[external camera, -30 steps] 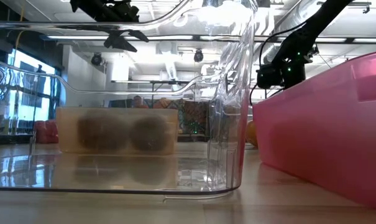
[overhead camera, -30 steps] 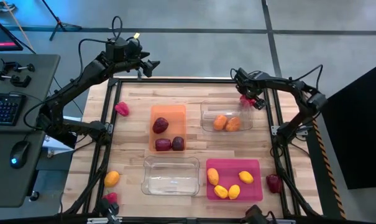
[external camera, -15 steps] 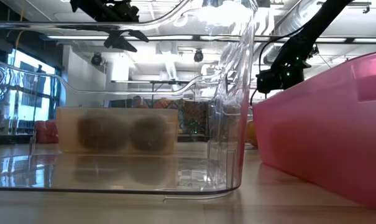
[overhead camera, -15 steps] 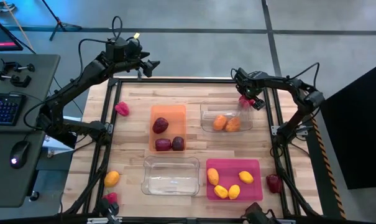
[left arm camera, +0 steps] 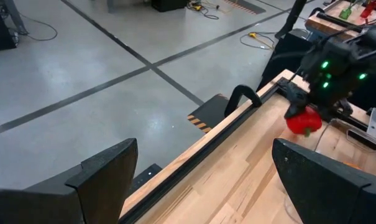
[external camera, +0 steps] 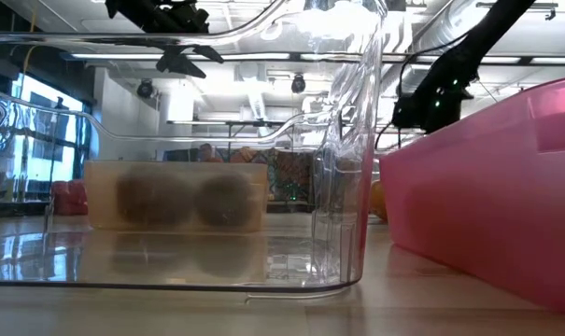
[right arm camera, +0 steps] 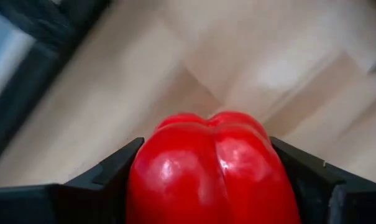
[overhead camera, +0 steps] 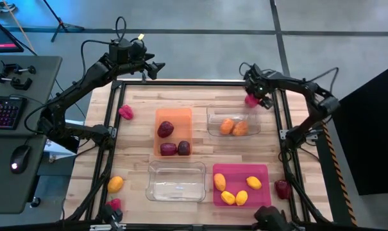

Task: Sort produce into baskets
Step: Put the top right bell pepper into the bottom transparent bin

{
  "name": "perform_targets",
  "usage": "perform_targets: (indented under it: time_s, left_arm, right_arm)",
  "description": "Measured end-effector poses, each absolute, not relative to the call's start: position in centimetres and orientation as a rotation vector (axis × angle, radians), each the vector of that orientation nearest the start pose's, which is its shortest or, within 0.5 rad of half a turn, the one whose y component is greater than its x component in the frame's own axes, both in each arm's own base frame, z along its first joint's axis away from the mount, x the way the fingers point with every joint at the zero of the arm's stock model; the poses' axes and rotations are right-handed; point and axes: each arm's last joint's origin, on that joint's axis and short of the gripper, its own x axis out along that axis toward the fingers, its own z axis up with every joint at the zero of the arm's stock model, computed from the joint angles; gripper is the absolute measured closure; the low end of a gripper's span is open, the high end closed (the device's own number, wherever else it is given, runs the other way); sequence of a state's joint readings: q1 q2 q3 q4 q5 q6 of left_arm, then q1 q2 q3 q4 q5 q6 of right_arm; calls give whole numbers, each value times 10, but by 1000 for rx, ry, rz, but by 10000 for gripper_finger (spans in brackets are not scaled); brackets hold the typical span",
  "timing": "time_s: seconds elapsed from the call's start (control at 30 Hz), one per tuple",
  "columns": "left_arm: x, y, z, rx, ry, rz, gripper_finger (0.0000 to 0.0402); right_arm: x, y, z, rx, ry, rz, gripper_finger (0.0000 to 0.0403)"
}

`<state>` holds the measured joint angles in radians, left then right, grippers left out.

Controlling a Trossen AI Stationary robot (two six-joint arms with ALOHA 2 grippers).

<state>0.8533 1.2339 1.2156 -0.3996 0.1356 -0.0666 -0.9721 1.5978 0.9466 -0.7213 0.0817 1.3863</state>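
My right gripper [overhead camera: 254, 96] is over the table's far right corner, shut on a red pepper [right arm camera: 212, 168], which also shows in the left wrist view [left arm camera: 304, 121]. My left gripper [overhead camera: 152, 67] is open and empty above the far edge. The orange basket [overhead camera: 173, 115] holds three maroon fruits. The far clear basket [overhead camera: 214, 115] holds two orange fruits. The magenta basket [overhead camera: 240, 169] holds several lemons. The near clear basket [overhead camera: 176, 181] holds nothing. On the table lie a pink pepper [overhead camera: 125, 112], an orange fruit [overhead camera: 115, 184], a red pepper [overhead camera: 113, 204] and a maroon fruit [overhead camera: 282, 188]. My right gripper pinches the red pepper between its two fingers [right arm camera: 107, 177], one on each of the pepper's sides [right arm camera: 141, 180]. The fingers come from above, pointing down. The pepper is not lifted clear of the table.
A black frame rail [overhead camera: 280, 128] runs round the table's edges, close beside my right gripper. A desk with a keyboard [overhead camera: 4, 109] and a mouse stands left of the table. The pink basket wall [external camera: 487, 187] and the clear basket wall [external camera: 357, 140] fill the low view.
My right gripper has shut on the red pepper and gone a little toward the far edge.
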Motion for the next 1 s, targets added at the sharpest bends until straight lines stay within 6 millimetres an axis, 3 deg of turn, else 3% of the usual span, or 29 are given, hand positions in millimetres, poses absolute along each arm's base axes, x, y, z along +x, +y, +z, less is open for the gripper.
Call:
perform_targets:
  time_s: [0.27,0.47,0.7,0.83,1.0]
  left_arm:
    - [182,194,369,-286,356,700,41]
    - [194,177,370,-510,300,583,41]
    - [227,133,371,-723,297,402,41]
    - [248,91,373,-782,290,334,41]
    - [263,32,379,-799,263,269,41]
  right_arm:
    - [121,-222,240,1339,288,-1655,129]
    - [122,-200,286,1061,272,-1293,126]
    - [165,-152,298,891,459,-730,125]
    - [202,-114,294,789,570,-468,125]
    - [252,-52,292,710,569,-162,124]
